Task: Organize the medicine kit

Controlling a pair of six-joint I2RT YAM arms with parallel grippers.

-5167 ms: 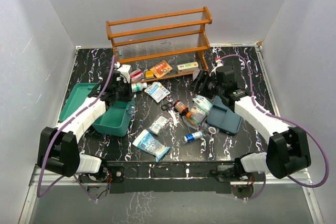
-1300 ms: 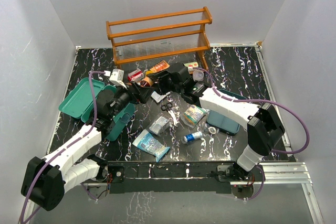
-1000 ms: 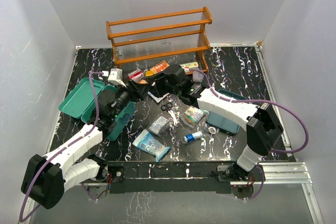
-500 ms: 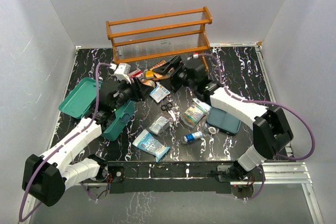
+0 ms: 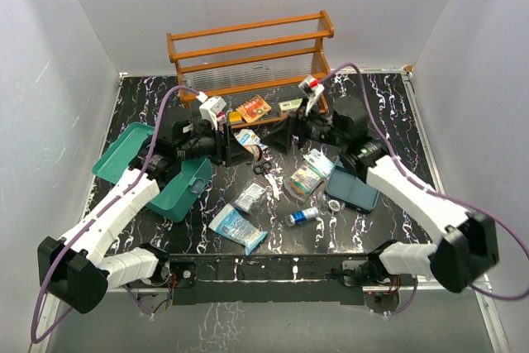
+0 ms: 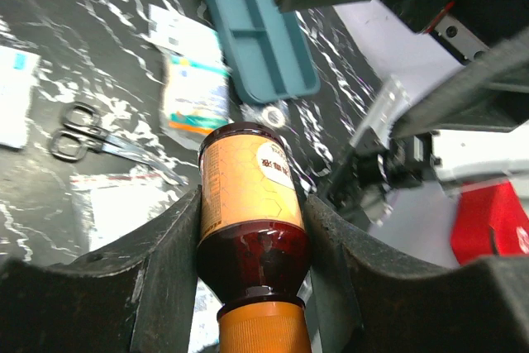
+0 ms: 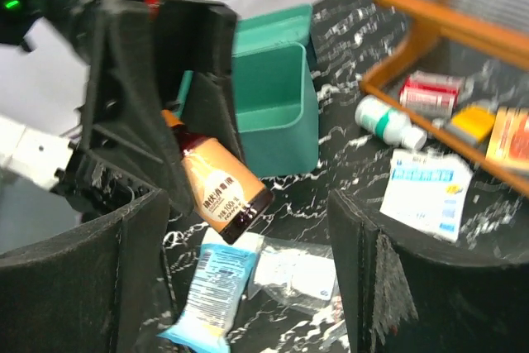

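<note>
Teal-green plastic, stiff and smooth: this is the medicine kit (image 5: 188, 192), which stands on the left part of the tabletop (image 5: 388, 113), with its hinged lid (image 5: 120, 155) thrown open to the left side. In the right wrist view its inside looks empty, as far as I can see. I judge the box light and hard, a little slippery on the walls. The best place to take it is the upper rim of a side wall; the lid is not good, because it can swing on the hinge.

Just right of the kit, above the tabletop, the left tool (image 6: 248, 274) is clamped on a brown bottle (image 6: 248, 196) with an orange label, held at the body near the shoulder. The bottle looks like glass, so probably fragile and smooth. The right tool (image 7: 248, 229) faces it with the jaws wide apart and nothing between them. Further out lie scissors (image 6: 78, 134), some packets, the blue-grey tray (image 5: 354, 189) and the wooden rack (image 5: 248, 59) behind.
</note>
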